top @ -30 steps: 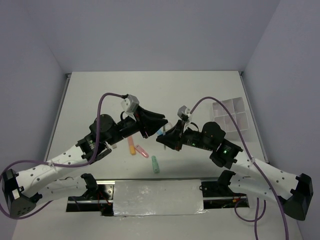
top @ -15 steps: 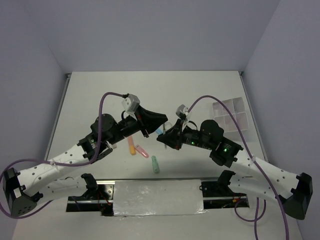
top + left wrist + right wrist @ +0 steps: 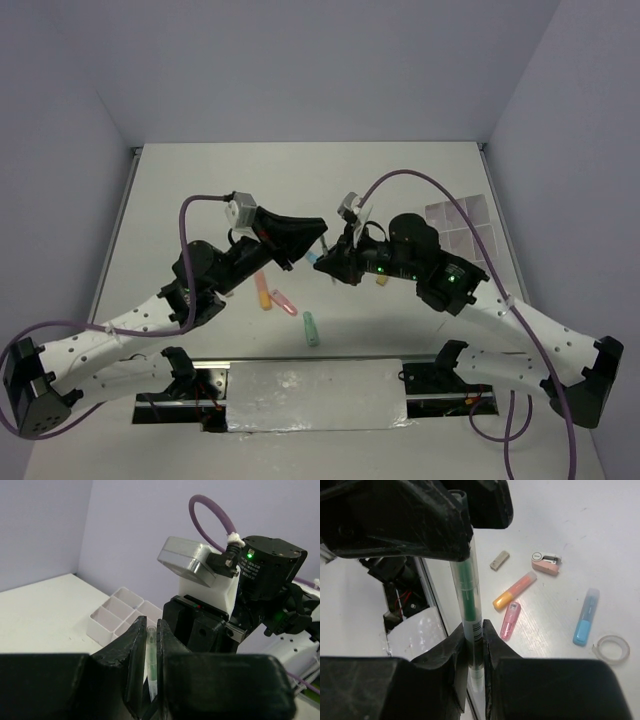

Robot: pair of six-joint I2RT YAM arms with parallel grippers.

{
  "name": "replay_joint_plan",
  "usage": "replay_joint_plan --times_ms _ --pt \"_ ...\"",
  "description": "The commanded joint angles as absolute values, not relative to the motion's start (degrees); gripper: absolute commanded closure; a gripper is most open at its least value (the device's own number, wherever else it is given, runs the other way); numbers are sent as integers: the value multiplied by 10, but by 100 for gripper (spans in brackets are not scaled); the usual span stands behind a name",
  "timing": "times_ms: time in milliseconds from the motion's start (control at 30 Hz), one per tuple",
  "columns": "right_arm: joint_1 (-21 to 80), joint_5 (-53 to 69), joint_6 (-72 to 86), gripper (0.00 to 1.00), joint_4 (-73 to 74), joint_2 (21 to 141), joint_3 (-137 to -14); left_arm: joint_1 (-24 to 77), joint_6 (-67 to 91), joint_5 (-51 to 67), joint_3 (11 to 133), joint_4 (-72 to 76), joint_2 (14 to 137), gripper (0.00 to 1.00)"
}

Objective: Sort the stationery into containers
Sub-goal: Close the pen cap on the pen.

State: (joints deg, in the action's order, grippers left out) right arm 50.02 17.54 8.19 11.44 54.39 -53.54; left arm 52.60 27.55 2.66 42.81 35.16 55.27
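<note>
Bridging both jaws, green pen [image 3: 468, 592]

The table [image 3: 200, 190] was viewed from above and behind; the pen [image 3: 468, 595] was framed closely by both wrist views.

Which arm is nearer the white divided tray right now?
Right. The right arm lies just beside the white divided tray, on its left; the left arm ends well farther to the left, clearly apart from it.

text: none legible | pen [image 3: 468, 587]: barcode [image 3: 476, 631] on barrel, digits too small to read | black housing [image 3: 270, 575]: small white print beside green light, too blurred to read
</note>
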Motion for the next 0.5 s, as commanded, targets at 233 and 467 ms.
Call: replay_joint_plan --times_ms 233,467 --pt "446 188 84 100 -12 604 -696 562 292 104 377 259 590 100" --pt "446 185 54 100 -12 616 -662 562 270 101 388 235 565 100"
